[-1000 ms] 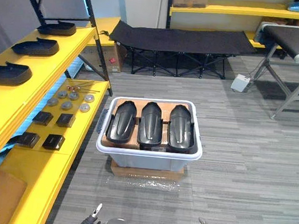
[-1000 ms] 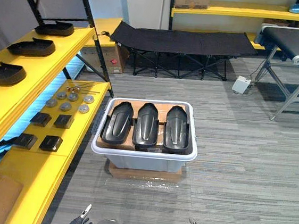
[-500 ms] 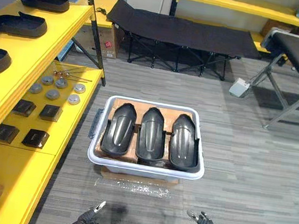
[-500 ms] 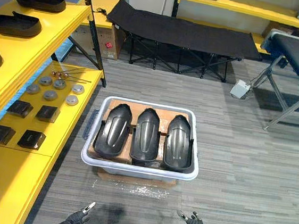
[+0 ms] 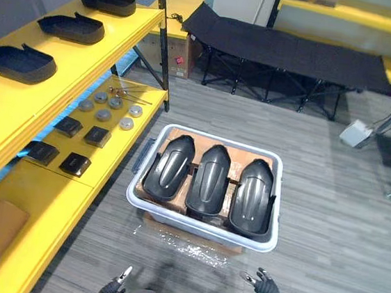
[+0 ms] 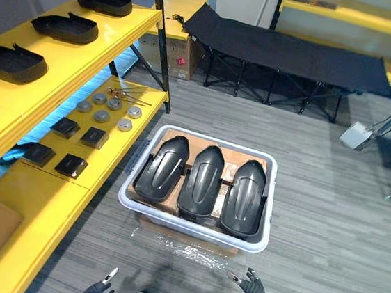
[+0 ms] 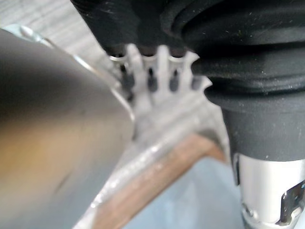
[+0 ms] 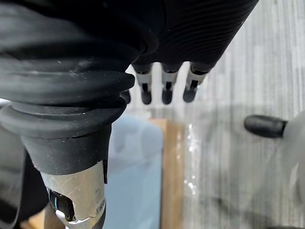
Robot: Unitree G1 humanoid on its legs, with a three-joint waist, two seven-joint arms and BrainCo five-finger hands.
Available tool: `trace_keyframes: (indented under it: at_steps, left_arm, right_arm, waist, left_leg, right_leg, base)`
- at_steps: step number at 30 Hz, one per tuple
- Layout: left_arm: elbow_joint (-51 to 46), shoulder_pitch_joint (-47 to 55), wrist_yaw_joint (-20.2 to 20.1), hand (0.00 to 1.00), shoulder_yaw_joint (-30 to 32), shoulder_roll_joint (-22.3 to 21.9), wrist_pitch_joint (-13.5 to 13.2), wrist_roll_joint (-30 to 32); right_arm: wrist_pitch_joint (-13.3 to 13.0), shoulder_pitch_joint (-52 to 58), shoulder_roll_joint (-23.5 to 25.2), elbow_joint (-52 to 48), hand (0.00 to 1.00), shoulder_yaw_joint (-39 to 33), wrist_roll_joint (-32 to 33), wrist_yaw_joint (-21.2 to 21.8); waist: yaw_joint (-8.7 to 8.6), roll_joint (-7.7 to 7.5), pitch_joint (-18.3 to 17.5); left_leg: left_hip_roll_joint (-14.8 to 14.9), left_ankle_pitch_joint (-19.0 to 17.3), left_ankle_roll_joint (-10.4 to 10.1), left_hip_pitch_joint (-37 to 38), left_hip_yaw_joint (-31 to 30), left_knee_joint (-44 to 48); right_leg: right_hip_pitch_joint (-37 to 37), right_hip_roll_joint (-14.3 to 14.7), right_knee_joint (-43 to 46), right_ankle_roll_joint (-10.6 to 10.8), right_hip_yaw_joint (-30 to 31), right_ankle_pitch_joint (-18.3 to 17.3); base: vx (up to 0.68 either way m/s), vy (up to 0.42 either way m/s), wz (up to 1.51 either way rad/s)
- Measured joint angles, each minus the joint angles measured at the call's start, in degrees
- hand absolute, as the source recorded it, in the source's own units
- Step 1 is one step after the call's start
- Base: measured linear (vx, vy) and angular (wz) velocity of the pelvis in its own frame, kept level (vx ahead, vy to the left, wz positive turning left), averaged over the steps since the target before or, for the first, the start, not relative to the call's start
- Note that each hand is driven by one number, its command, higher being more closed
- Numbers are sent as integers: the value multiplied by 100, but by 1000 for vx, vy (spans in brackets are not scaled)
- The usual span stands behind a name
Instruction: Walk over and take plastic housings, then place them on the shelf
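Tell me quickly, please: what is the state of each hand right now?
Left hand: open, fingers straight, holding nothing.
Right hand: open, fingers straight, holding nothing.

Grey bin point(image 6: 191, 233) is sitting mid-floor w/ three black plastic housings lying side by side in it, long axes running approx 6 to 12: L housing point(image 6: 161, 178), mid housing point(image 6: 201, 181), R housing point(image 6: 244, 196). Brown board point(image 6: 228, 172) is showing under them. Yellow shelf unit point(image 6: 78, 61) is running along 8 to 11 o'clock. Its upper level is carrying near shelf housing point(image 6: 12, 62), mid shelf housing point(image 6: 64, 27) and far shelf housing point(image 6: 106, 1), well apart. Lower level is holding small black blocks point(image 6: 93, 137) and round grey discs point(image 6: 101, 116). Black cot point(image 6: 289, 55) is standing at 12–1. Left hand point(image 6: 98, 291) is hanging at 7 o'clock, right hand point(image 6: 253, 287) at 5, fingers spread.
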Motion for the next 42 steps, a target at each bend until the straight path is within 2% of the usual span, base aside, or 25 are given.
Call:
trace_keyframes:
  at_steps: [1, 3, 6, 7, 15, 19, 22, 25, 27, 28, 33, 35, 38, 42]
  left_arm:
    - [21, -29, 0, 0, -40, 7, 4, 34]
    - [23, -32, -6, 0, -63, 86, 29, 88]
    - [29, -82, -2, 0, -100, 291, 51, 470]
    - [220, -276, -123, 0, -728, 296, 62, 1136]
    - [195, -250, -115, 0, -659, 299, 52, 1135]
    - [-50, -99, -76, 0, -523, 285, -150, 1135]
    - [-201, -51, 49, 0, -487, 262, -206, 1204]
    - [-251, -55, 93, 0, -440, 296, -313, 1282]
    - [-257, -98, 91, 0, -427, 330, -365, 1444]
    - [-283, -139, 89, 0, -426, 337, -383, 1544]
    - [-456, -292, 69, 0, -476, 352, -376, 1654]
    - [-458, -366, 52, 0, -533, 359, -376, 1803]
    - [-462, -420, 53, 0, -756, 362, -380, 1885]
    - [-627, -471, 93, 0, -960, 434, -375, 1881]
  right_arm:
    - [-47, 163, 17, -184, 0, 89, -5, 113]
    - [-109, 311, 100, -268, 0, 275, -11, 202]
    - [-114, 516, 212, -380, 0, 563, 46, 250]
    - [131, 579, 49, -127, 0, 800, 767, -30]
    - [187, 556, 86, -51, 0, 764, 877, -29]
    - [345, 560, 232, 64, 0, 306, 1251, -141]
    - [519, 563, 317, 115, 0, -110, 1517, -261]
    - [639, 585, 360, 160, 0, -435, 1695, -386]
    - [630, 591, 379, 168, 0, -593, 1698, -382]
    - [612, 581, 394, 169, 0, -689, 1701, -374]
    - [11, 555, 464, -97, 0, -683, 1738, -108]
    - [-221, 561, 474, -662, 0, -448, 1736, -26]
    - [-393, 636, 469, -1498, 0, -9, 1686, -5]
    - [-463, 771, 477, -2728, 0, 446, 1513, -50]
  waist:
    - [-82, -38, 3]
    - [-101, -157, -36]
    - [-151, -421, -79]
    - [-276, -340, -321]
    - [-262, -424, -271]
    - [-244, -451, -200]
    - [-243, -401, -140]
    - [-240, -459, 6]
    - [-249, -479, 101]
    - [-248, -491, 153]
    - [-243, -561, 391]
    - [-241, -578, 457]
    - [-253, -571, 469]
    - [-261, -624, 561]
  left_leg:
    - [-3, 18, 2, 158, 98, -322]
    - [-68, 132, 15, 270, 104, -571]
    - [-161, 174, 43, 308, 123, -694]
    - [-476, 307, 215, 630, 559, -1168]
    - [-544, 303, 213, 728, 535, -1143]
    - [-585, 166, 309, 687, 547, -941]
    - [-565, -40, 408, 498, 579, -655]
    - [-613, -140, 475, 294, 733, -424]
    - [-616, -231, 495, 128, 753, -255]
    - [-614, -242, 503, -15, 762, -136]
    - [-584, -243, 504, -369, 748, 0]
    - [-554, -238, 500, -419, 802, -1]
    - [-531, -232, 490, -478, 852, -11]
    - [-486, -178, 446, -650, 830, -4]
  right_leg:
    - [35, 4, -8, 2, -12, 2]
    - [41, -26, -69, 24, -15, 28]
    - [41, -86, -157, 88, -13, 74]
    - [81, -277, -368, 227, 159, 249]
    - [232, -406, -368, 247, 67, 264]
    - [171, -508, -170, 279, 2, 283]
    - [-109, -563, 148, 279, 74, 282]
    - [-348, -612, 247, 307, 270, 301]
    - [-471, -623, 242, 317, 373, 318]
    - [-583, -629, 242, 337, 467, 355]
    - [-885, -599, 232, 311, 546, 419]
    - [-973, -547, 179, 242, 659, 486]
    - [-1022, -504, 137, 240, 777, 485]
    - [-1211, -437, 144, 195, 781, 499]
  base:
    - [0, 0, 0]
    - [7, 34, 1]
    - [10, 40, -1]
    - [36, 14, 2]
    - [12, 4, 3]
    - [-27, 38, 0]
    - [-52, 43, -15]
    - [-74, 37, -25]
    - [-79, 11, -25]
    - [-94, -1, -12]
    - [-119, -26, -5]
    - [-95, -30, -18]
    - [-82, -28, -14]
    - [-35, -41, 0]
